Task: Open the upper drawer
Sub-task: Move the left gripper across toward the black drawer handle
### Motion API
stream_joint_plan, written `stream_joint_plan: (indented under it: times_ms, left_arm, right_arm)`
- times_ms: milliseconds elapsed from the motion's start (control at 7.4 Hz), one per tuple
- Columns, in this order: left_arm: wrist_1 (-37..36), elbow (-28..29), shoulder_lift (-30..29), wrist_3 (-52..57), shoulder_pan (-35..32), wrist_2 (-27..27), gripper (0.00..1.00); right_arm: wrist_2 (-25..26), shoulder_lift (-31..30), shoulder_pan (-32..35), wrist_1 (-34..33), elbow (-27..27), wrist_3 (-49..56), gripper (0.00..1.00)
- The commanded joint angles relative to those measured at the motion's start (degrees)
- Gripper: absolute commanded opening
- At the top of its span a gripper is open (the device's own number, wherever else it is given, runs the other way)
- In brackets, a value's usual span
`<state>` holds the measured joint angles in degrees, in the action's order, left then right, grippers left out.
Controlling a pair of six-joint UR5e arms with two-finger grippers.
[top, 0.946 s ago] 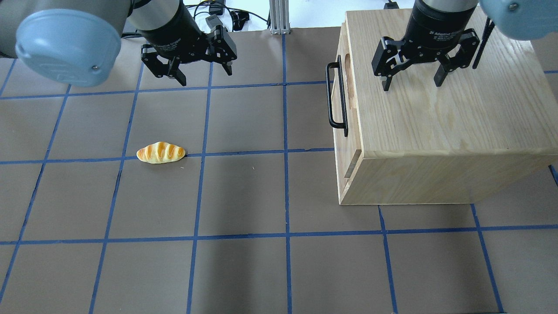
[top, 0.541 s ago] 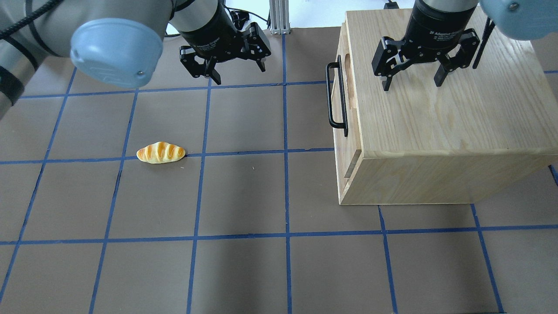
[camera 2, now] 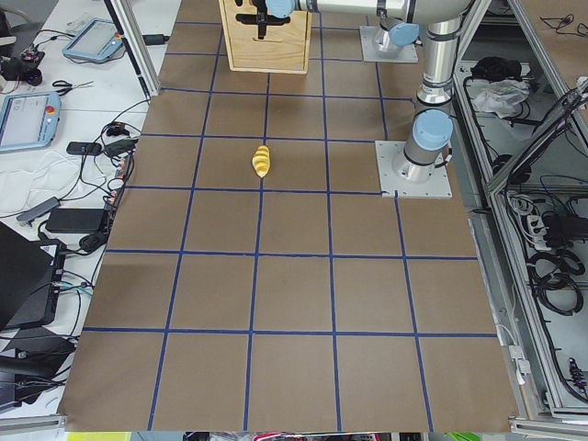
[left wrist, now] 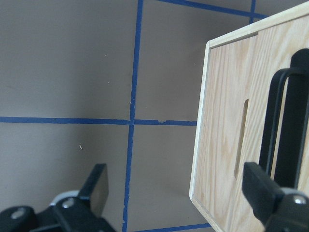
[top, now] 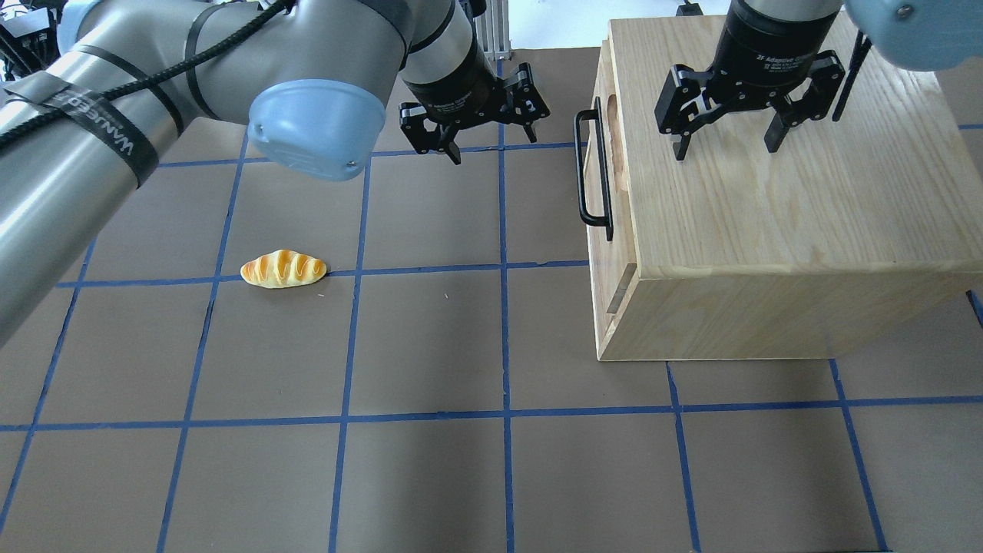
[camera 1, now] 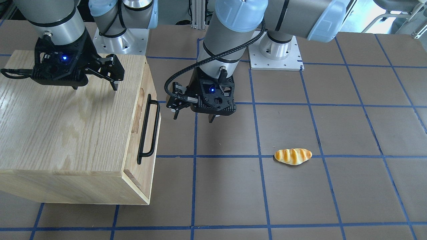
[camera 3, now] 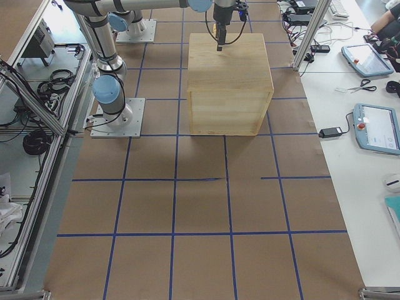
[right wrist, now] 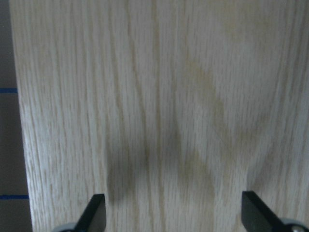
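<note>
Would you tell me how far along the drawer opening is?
Done: nothing; the upper drawer looks shut. In hand: the open left claw hangs beside its black handle, not touching. Left: grip the handle and pull. The open right claw hovers above the cabinet.

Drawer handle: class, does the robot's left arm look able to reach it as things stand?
Probably yes: the open left gripper hangs just beside the handle, with nothing visible between them.

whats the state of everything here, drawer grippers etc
upper drawer: shut, not gripped
left gripper: open, empty, beside the drawer front, not touching it
right gripper: open, empty, above the cabinet top
bread roll: lying on the table, apart from both grippers
</note>
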<state>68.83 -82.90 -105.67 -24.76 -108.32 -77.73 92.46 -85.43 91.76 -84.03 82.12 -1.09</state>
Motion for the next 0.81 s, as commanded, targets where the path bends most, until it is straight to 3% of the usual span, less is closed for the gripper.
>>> stream_joint_plan:
  times_ms: [0, 676]
  left_arm:
    - [-2.64, 0.02, -2.25, -3.61, -2.24, 3.08, 1.00]
    - [-4.67, 0.02, -4.46, -4.06, -3.12, 3.64, 1.00]
  right_arm:
    - [0.00, 0.00, 0.00, 0.00, -0.03, -0.05, 1.00]
    - [0.00, 0.00, 0.00, 0.00, -0.03, 0.04, 1.00]
